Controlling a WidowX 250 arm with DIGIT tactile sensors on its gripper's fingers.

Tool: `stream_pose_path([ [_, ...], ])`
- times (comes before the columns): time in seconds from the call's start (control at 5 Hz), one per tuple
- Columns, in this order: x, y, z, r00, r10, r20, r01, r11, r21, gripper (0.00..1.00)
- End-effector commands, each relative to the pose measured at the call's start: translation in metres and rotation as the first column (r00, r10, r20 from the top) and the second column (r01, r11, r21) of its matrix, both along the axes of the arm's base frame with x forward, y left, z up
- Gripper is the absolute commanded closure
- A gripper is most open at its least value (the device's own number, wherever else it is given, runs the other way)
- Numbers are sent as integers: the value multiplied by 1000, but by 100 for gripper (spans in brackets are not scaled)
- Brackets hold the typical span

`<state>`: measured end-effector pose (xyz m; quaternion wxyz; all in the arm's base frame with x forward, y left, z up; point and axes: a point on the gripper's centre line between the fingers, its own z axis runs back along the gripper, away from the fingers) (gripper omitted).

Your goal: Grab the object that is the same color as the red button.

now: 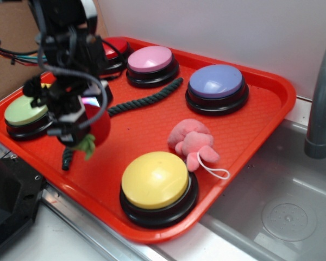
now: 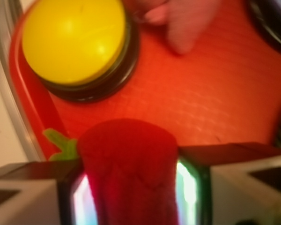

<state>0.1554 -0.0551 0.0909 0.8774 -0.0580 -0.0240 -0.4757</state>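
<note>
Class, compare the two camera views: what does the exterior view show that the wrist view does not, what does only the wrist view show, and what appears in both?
Only the exterior view shows the glossy red-domed button, pink-domed button, purple-domed button, green-domed button, dark rope and grey sink. Only the wrist view shows the gripper pads squeezing the fuzzy red plush strawberry up close. Both show the strawberry, yellow-domed button, pink plush toy and red tray.

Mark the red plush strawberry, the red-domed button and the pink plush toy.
Fuzzy red plush strawberry [image 2: 129, 168]: wrist view, on its squeezed body.
Glossy red-domed button [image 1: 115, 48]: exterior view, on the visible dome edge.
Pink plush toy [image 1: 191, 142]: exterior view, on its body.
</note>
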Motion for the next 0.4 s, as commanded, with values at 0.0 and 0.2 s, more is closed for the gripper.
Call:
stream_pose_path([
  [0.0, 3, 25, 103, 882, 468, 47, -469, 868, 163, 100],
  [0.2, 4, 36, 130, 738, 672, 52, -672, 726, 147, 100],
])
